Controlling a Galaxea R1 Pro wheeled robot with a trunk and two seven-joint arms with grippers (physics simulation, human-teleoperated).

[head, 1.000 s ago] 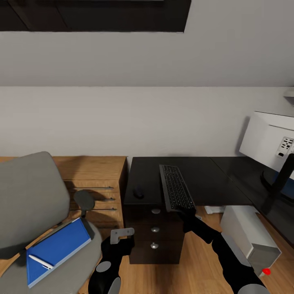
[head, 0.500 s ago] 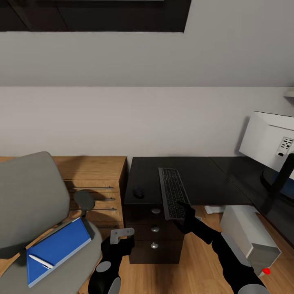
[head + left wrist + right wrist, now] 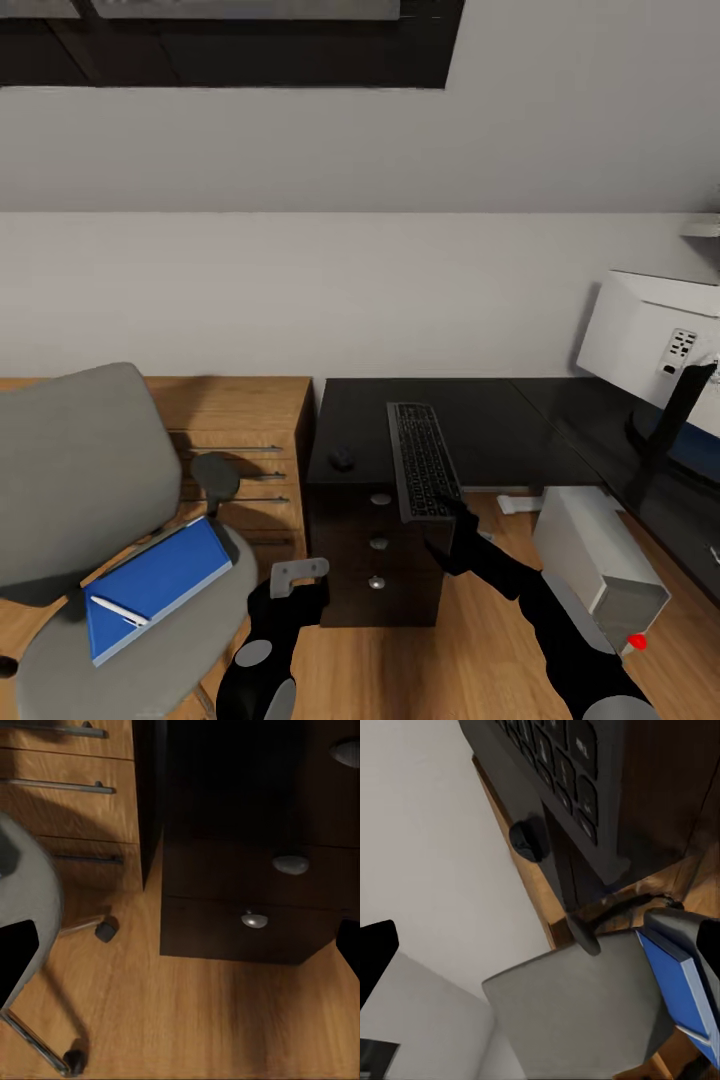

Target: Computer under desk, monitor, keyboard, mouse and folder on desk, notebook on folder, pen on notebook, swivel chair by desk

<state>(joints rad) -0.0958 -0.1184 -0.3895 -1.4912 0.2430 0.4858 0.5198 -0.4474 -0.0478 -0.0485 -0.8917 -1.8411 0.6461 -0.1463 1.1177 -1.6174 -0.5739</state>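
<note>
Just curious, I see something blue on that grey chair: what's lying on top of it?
A thin white pen lies on the blue folder, which rests on the chair seat. A thin grey edge shows under the folder; what else it covers is hidden.

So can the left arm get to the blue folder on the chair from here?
Probably yes. The left gripper hangs just right of the swivel chair, nothing between it and the folder. A pen lies on top.

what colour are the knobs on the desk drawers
Silver-grey, round knobs on the black desk drawers, shown best in the left wrist view.
</note>
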